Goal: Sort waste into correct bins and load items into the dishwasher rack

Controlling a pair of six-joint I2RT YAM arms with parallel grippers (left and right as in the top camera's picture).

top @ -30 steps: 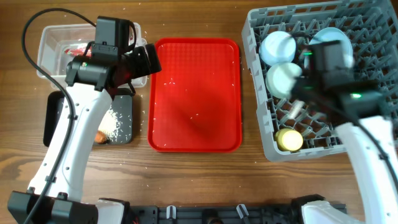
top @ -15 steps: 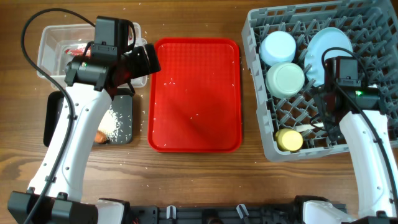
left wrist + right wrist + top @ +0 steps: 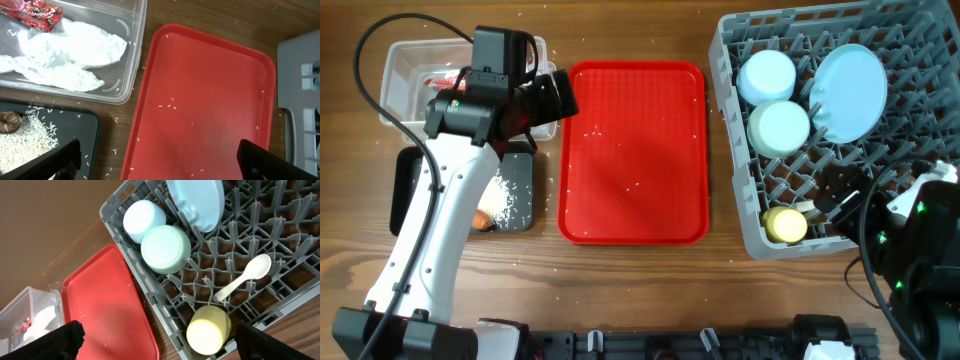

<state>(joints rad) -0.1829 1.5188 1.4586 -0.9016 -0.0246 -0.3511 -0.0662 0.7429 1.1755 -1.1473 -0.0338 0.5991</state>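
Note:
The grey dishwasher rack holds two pale teal bowls, the pale blue plate, the yellow cup and the white spoon. My right gripper hangs open and empty over the rack's front right corner. In its wrist view the cup and the spoon lie below the right gripper. My left gripper is open and empty over the red tray's left rim. The clear tub holds the napkin and red wrapper. The black tray holds rice and a brown scrap.
The flat red serving tray lies between the bins and the rack, with a few rice grains on it. More grains are scattered on the wooden table around the black tray. The left arm covers part of the clear tub.
My right gripper opened and let go of the spoon, which now lies in the rack. The right arm drew back toward the front right corner. The left arm has not moved.

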